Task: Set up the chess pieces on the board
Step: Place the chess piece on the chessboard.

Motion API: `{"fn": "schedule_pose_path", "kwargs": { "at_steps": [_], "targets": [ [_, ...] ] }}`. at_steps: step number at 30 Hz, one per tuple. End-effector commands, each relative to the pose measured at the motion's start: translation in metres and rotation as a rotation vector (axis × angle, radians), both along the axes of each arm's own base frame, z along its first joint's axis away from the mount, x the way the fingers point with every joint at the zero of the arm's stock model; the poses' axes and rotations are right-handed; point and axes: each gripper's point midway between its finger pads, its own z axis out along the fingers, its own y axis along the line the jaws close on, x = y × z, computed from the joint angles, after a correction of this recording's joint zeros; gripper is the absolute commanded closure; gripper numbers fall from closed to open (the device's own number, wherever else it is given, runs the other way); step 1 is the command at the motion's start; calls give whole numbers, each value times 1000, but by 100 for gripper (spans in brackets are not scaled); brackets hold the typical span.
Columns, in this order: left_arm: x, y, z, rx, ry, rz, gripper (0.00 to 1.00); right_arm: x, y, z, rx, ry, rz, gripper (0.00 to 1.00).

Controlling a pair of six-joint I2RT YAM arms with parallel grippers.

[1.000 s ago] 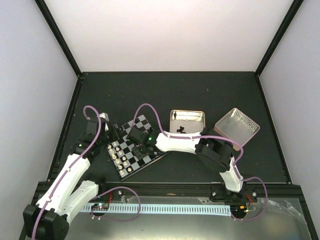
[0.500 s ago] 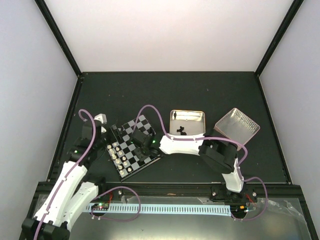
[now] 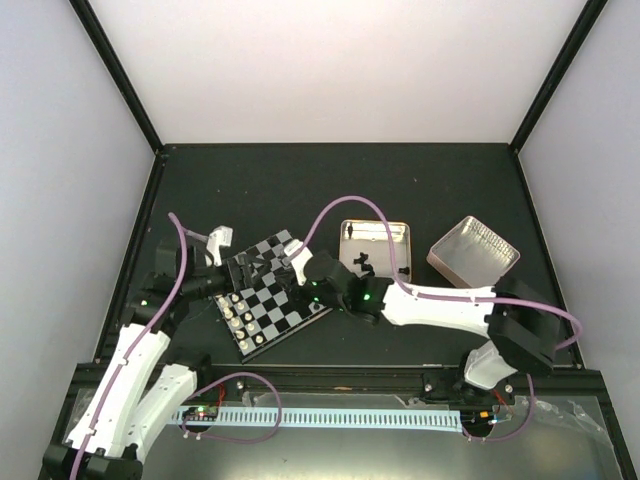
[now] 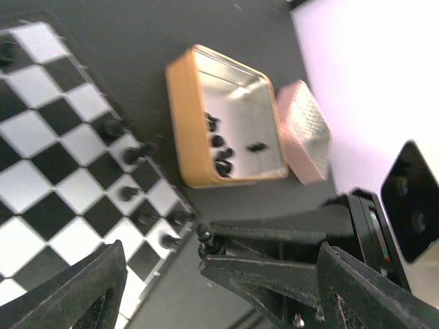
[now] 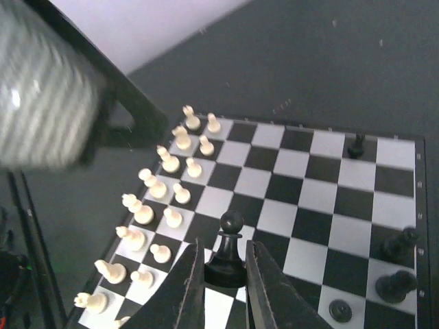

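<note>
Right end effector (image 5: 223,255) has shifted over board (image 5: 302,193), clamping pawn (image 5: 228,248); tin (image 4: 180,127) holds black pieces (image 4: 219,149).

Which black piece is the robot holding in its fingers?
The black pawn with the round head, pinched between the fingers of the right gripper. The other black pieces stand free farther off on the board.

Left arm (image 3: 125,365) and right arm (image 3: 440,305) are showing white shells, black joints, purple cables (image 3: 345,205) are looping along both, right gripper (image 5: 221,248) is showing black fingers (image 5: 186,291).
</note>
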Motion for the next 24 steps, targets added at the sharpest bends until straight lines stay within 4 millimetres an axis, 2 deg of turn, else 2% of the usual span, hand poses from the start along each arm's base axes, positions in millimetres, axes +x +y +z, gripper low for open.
{"fn": "schedule_pose_path", "kwargs": {
  "at_steps": [1,4,7,10,14,17,19,24],
  "targets": [
    [-24,-33,38,-171,-46,-251,24,-4,4,52,171,-147,71,89],
    [-28,-37,39,-205,-11,-284,28,-11,2,66,210,-178,108,89],
    [-31,-42,44,-245,8,-318,36,-15,0,79,251,-202,128,89],
    [-30,-45,48,-278,31,-328,47,-17,-3,86,270,-219,136,89],
    [-29,-46,49,-309,53,-322,68,-19,-6,90,287,-223,136,89],
    [-28,-47,44,-318,60,-321,77,-21,-6,90,292,-214,143,89],
    [-27,-47,38,-319,72,-316,78,-22,-6,89,293,-211,147,89],
    [-22,-47,35,-311,70,-302,66,-25,-5,86,288,-210,168,90]
  ]
}}
